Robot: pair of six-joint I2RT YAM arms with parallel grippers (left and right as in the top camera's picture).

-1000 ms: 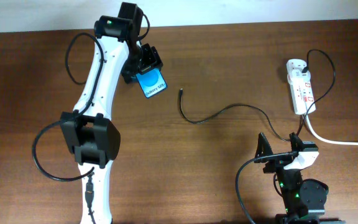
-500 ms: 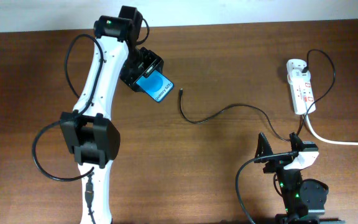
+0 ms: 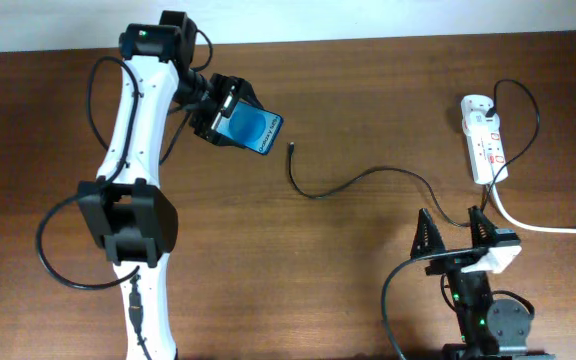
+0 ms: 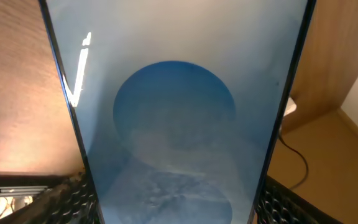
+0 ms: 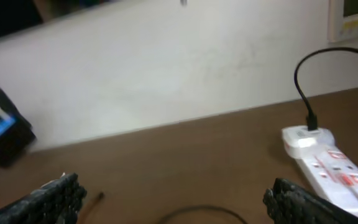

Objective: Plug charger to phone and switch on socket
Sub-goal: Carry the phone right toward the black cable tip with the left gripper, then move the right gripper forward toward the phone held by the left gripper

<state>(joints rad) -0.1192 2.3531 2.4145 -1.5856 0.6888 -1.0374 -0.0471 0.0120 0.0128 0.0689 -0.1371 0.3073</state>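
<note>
The phone, black-framed with a bright blue screen, is held off the table in my left gripper, which is shut on its edges; it fills the left wrist view. The charger, a thin black cable, curves across the table with its plug tip just right of the phone; the tip shows in the right wrist view. The white socket lies at the far right and shows in the right wrist view. My right gripper is open and empty at the front, near the cable's right end.
A thick white cord runs from the socket off the right edge. A light wall borders the table's back edge. The left arm's white body stretches along the left side.
My left gripper has turned and lifted the phone slightly, tilting it toward the cable's plug tip. My right gripper has stayed open and shifted slightly.
</note>
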